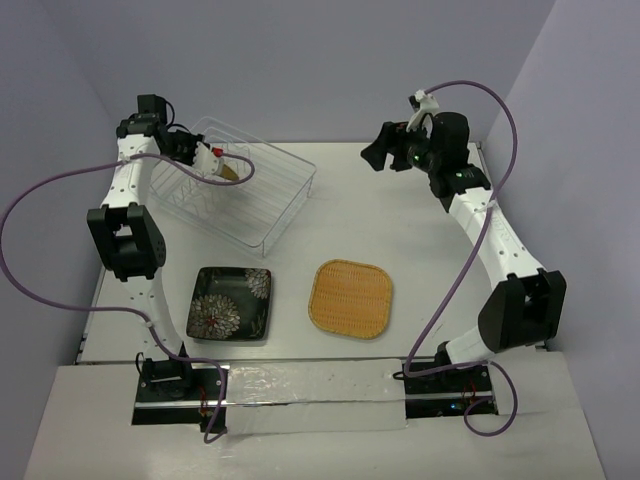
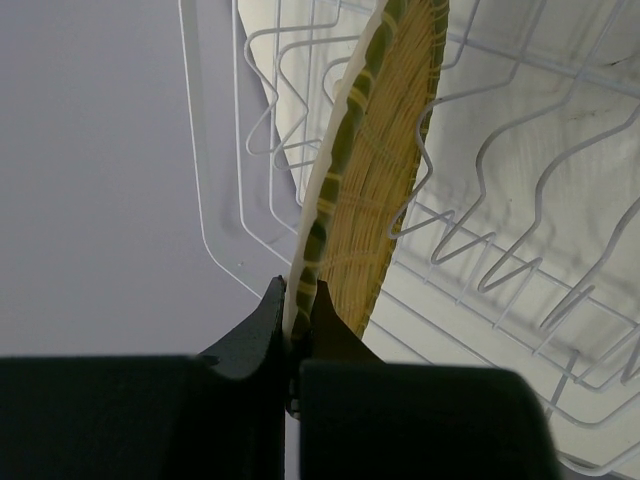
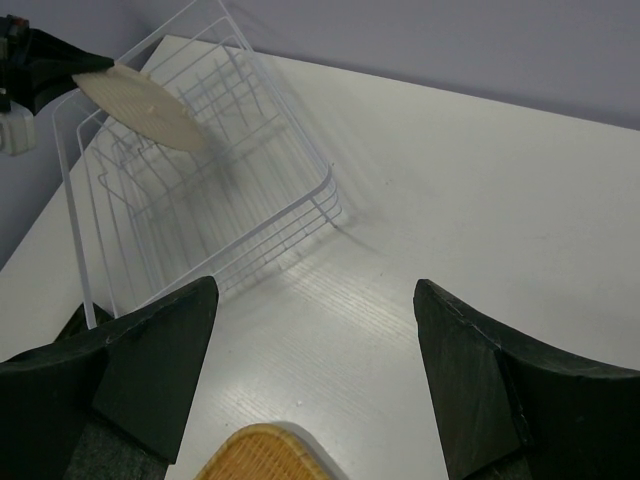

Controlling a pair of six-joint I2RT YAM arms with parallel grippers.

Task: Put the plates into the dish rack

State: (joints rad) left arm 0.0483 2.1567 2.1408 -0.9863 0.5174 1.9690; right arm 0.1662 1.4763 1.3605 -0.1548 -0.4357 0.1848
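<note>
1. Left wrist view: the left gripper (image 2: pixel 298 312) has its black fingers pressed together on the rim of the small round yellow plate (image 2: pixel 385 180), pinching it edge-on.
2. The yellow plate has a basket-like woven ribbing on one face and a smooth cream back. Its rim carries a band of green and yellow stripes.
3. The plate stands on edge over the wires of the dish rack (image 2: pixel 520 170). Whether it touches them cannot be told.
4. The rack is thin silvery-white wire bent into wavy ribbed slots. It is rectangular with flared sides and sits at an angle on the far left of the white table (image 1: pixel 400 220).
5. The right gripper (image 3: pixel 315 300) has its dark, wedge-shaped fingers spread wide and holds nothing. It hangs above the table at the far right, well apart from the rack.
6. The orange plate (image 1: pixel 349 298) is a rounded square with a woven look, and it lies flat near the front middle of the table.
7. The black plate (image 1: pixel 232 304) is square and glossy with white flowers. It lies flat just left of the orange one without touching it, and both are outside the rack.
</note>
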